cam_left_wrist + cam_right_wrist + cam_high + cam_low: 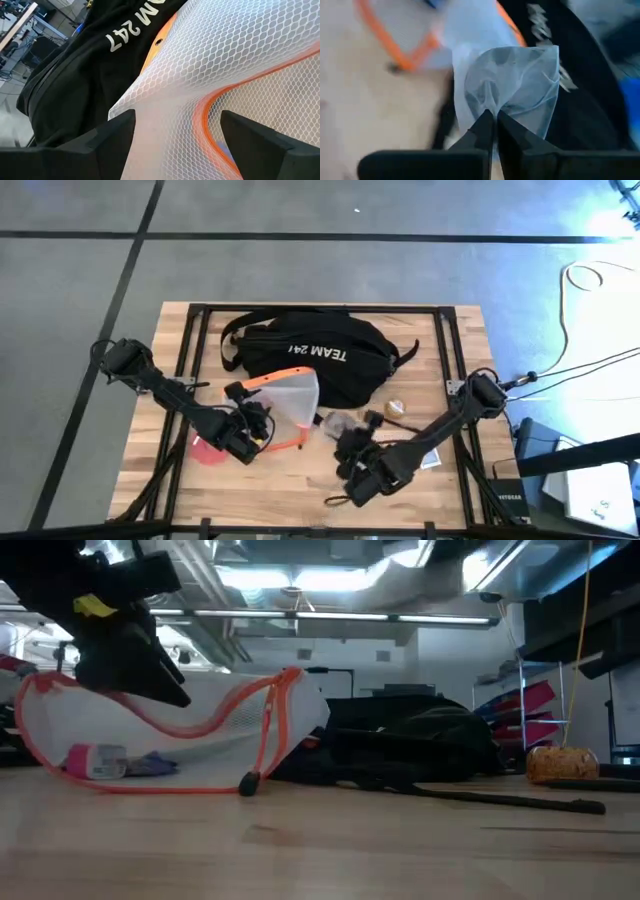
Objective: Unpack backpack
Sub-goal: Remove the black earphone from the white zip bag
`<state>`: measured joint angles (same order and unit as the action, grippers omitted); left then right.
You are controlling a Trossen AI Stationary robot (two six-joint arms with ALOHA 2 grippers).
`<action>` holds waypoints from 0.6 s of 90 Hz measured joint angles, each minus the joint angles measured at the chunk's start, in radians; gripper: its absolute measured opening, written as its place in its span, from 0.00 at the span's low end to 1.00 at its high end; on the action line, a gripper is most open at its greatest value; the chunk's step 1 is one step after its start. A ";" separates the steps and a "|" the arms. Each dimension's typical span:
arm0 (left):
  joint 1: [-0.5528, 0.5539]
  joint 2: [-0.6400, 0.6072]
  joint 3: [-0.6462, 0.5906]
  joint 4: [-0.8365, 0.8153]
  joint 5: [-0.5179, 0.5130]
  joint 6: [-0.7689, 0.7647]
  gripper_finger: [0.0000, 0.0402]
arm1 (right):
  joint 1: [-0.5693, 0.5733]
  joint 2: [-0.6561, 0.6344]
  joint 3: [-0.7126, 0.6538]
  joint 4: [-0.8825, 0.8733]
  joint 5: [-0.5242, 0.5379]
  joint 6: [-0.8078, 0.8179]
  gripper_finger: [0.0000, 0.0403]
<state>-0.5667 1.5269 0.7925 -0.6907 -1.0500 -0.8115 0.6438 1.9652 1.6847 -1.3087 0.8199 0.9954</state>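
Risk sits first with the left gripper (250, 442), low over the near-left part of the table: its fingers stand spread on either side of the orange-trimmed mesh pouch (285, 402), not pinching it. If they shut on a loose fold of net alone, I judge the pouch could slide free or drag its small contents (112, 761) out across the wood. The pouch leans against the front of the black backpack (320, 360), which lies at the back middle of the table with its white lettering facing up; a hard tug on the pouch could pull the bag askew.

Further right, the right gripper (492, 125) has its fingers pressed together, pinching a crumpled clear plastic bag (512, 82). The film is thin and held by one gathered edge, so it may tear or slip if swung quickly.

Hard to make out: whether the backpack's opening holds anything more, what the clear bag contains, and what the small tan object (395, 408) and dark bits (345, 422) by the bag's right side are.
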 joint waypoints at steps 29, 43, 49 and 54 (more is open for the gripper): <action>0.000 0.000 0.000 0.001 -0.004 -0.012 0.70 | -0.003 0.000 -0.157 -0.199 -0.035 0.346 0.00; 0.000 0.000 0.000 0.001 -0.006 -0.015 0.70 | -0.012 -0.026 -0.280 -0.251 -0.088 0.523 0.00; 0.000 0.000 0.000 0.001 -0.006 -0.015 0.70 | -0.018 -0.074 -0.352 -0.239 -0.109 0.583 0.00; 0.000 0.000 0.000 0.000 -0.006 -0.015 0.70 | -0.018 -0.126 -0.417 -0.230 -0.120 0.647 0.00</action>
<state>-0.5667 1.5269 0.7925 -0.6902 -1.0565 -0.8268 0.6258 1.8394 1.2673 -1.5383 0.7003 1.6424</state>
